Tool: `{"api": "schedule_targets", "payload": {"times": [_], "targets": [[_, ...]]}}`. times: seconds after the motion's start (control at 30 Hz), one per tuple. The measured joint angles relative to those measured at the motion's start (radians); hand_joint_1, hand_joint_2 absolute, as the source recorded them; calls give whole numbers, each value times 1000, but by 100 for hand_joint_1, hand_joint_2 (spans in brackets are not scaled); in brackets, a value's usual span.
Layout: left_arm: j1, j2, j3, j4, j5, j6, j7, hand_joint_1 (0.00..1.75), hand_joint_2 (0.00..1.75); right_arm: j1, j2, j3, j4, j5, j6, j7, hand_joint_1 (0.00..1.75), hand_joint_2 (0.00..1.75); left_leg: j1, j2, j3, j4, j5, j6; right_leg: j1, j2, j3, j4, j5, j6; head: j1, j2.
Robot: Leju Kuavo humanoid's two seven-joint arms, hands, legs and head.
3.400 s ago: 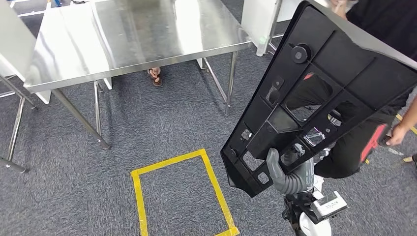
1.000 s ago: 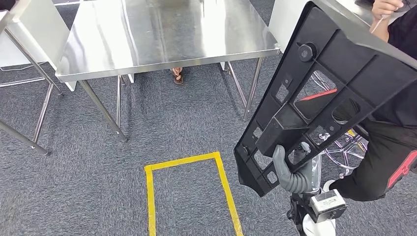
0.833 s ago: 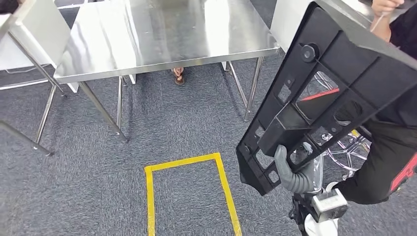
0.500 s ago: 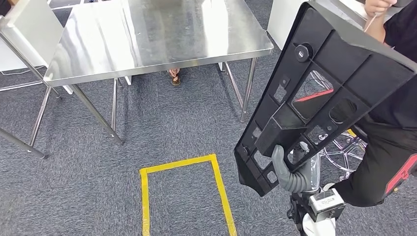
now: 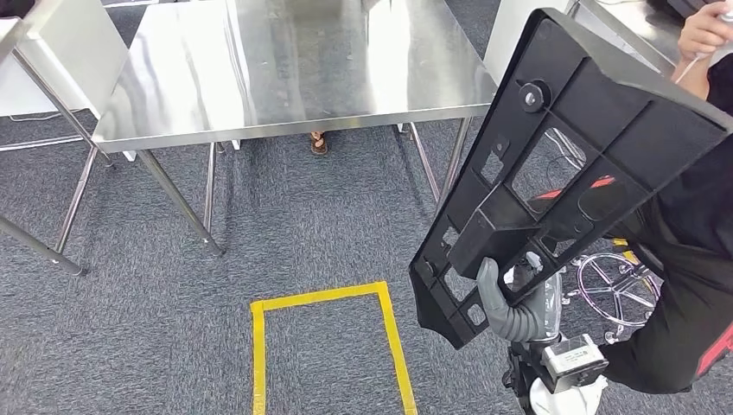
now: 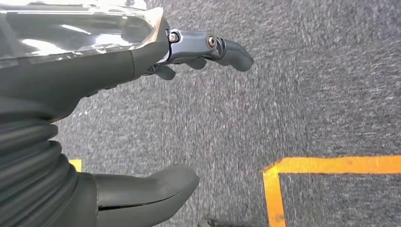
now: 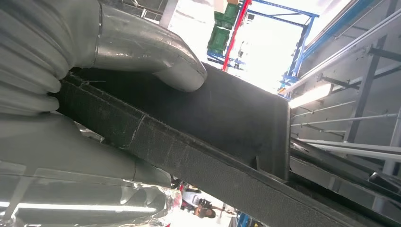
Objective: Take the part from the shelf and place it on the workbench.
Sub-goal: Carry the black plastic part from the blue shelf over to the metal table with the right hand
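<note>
Right robot hand (image 5: 508, 304) grips the black part (image 5: 570, 164) by its lower edge, at about 5 o'clock in the head view, thumb laid over a rib and the panel tilted up toward 1 o'clock. That view gives the part's whole ribbed back, with cut-outs and a round knob near its top. The right wrist view gives what the head view cannot: the grey thumb (image 7: 156, 52) pressed flat on the black surface, the ribbed cover (image 7: 33, 56) below the edge, and bright ceiling framing beyond.

Left robot hand (image 6: 142, 113) is seen from its wrist camera, hanging over grey carpet (image 6: 307, 85), fingers (image 6: 222, 47) apart from the thumb and nothing between them. A corner of yellow tape (image 6: 302, 165) lies on the carpet under it.

From the head, the steel desk (image 5: 285, 69) stands at 11 to 12 o'clock, well apart from the part, its top bare and shiny. The tape rectangle (image 5: 324, 298) sits at 6 o'clock on the carpet. A person (image 5: 691, 259) in dark clothes stands behind the part at 3 o'clock, and a sandalled foot (image 5: 319, 143) shows under the desk's far edge.
</note>
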Motion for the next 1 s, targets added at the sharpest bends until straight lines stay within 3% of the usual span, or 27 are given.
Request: {"api": "schedule_targets", "payload": {"times": [0.07, 0.1, 0.13, 0.2, 0.27, 0.33, 0.43, 0.47, 0.5, 0.57, 0.6, 0.7, 0.77, 0.83, 0.93, 0.97, 1.0], "targets": [[3, -2, 0, 0, -2, 0, 5, 0, 175, 0, 0, 0, 3, 1, 0, -2, 175, 175, 5, -4, 20, 3, -17, -15, -11, -3, 39, -129, 79, 33, 1, 0], [3, -2, 0, 0, -3, 0, 7, 0, 175, -1, 0, 0, 5, 3, 0, -4, 175, 175, 5, -5, 26, 5, -25, -23, -12, -8, 56, -181, 105, 32, 2, 0], [3, -2, 0, 0, -4, 0, 8, 0, 175, -1, 0, 0, 7, 5, 0, -5, 175, 175, 3, -5, 29, 7, -34, -31, -11, -11, 67, -210, 122, 21, 3, 0], [4, -1, 0, 0, -5, -2, 8, 0, 175, 0, 0, 0, 10, 10, 0, -7, 175, 175, 1, -2, 32, 12, -44, -42, -8, -14, 75, -219, 123, -17, 2, 0], [3, -1, 0, 0, -6, -5, 5, 0, 175, 0, 0, -1, 11, 13, 1, -8, 175, 175, 6, 2, 28, 34, -50, -50, -12, -9, 88, -219, 125, -39, 0, 0], [1, -1, 0, 0, -7, -8, 3, 0, 175, -7, 1, 0, 12, 15, 5, -9, 175, 175, 11, 7, -21, 121, -73, -59, -11, -7, 103, -221, 116, -55, -1, 0], [1, -2, 0, 0, -8, -10, 3, 0, 175, -15, 1, 0, 15, 15, 10, -9, 175, 175, 14, 10, -142, 291, -136, -70, -7, -6, 117, -221, 99, -68, -2, 0], [1, -2, 0, 0, -8, -11, 3, 0, 175, -15, 1, -1, 16, 15, 12, -9, 175, 175, 14, 10, -162, 299, -131, -70, -6, -5, 124, -221, 93, -67, -2, 0], [2, -2, 0, 0, -8, -12, 3, 0, 175, -16, 1, -1, 17, 15, 12, -8, 175, 175, 15, 11, -163, 271, -103, -67, -5, -4, 133, -221, 86, -66, -2, 0], [1, -2, 0, 0, -10, -13, 2, 0, 175, -18, 1, -1, 18, 15, 14, -8, 175, 175, 14, 12, -124, 146, -11, -58, -5, -3, 154, -222, 70, -60, -2, 0], [1, -2, 0, 0, -11, -14, 2, 0, 175, -21, 1, -1, 18, 15, 14, -8, 175, 175, 10, 14, -107, 96, 8, -53, -4, -3, 163, -223, 63, -56, -2, 0], [2, -3, -1, 0, -15, -16, 2, 0, 175, -27, 2, -1, 20, 15, 14, -8, 175, 175, -3, 13, -92, 49, 3, -32, 3, -1, 178, -221, 57, -35, -4, 0], [4, -4, -1, 0, -17, -17, 1, 0, 175, -27, 2, -1, 21, 15, 14, -7, 175, 175, -3, 9, -65, 34, 18, -16, 7, 0, 183, -201, 56, -21, -4, 0], [3, -6, -1, -1, -18, -17, 0, 0, 175, -29, 2, -2, 22, 14, 14, -8, 175, 175, 0, 8, -37, 27, 17, -5, 8, 0, 147, -125, 35, -21, -2, 0], [0, -7, -1, -1, -18, -18, -4, 0, 175, -26, 3, -4, 24, 12, 14, -9, 175, 175, 0, 5, -25, 26, 3, 2, 9, 0, 17, 55, -31, -29, 3, 0], [1, -9, -1, -1, -18, -18, -5, 0, 175, -25, 2, -4, 25, 11, 14, -9, 175, 175, 0, 2, -20, 26, -4, 2, 10, 0, -12, 75, -43, -30, 3, 0], [1, -11, -1, -1, -18, -18, -6, 0, 175, -24, 2, -5, 27, 11, 14, -9, 175, 175, -1, 0, -11, 26, -11, 1, 11, 0, -22, 60, -36, -26, 4, 0]]}}
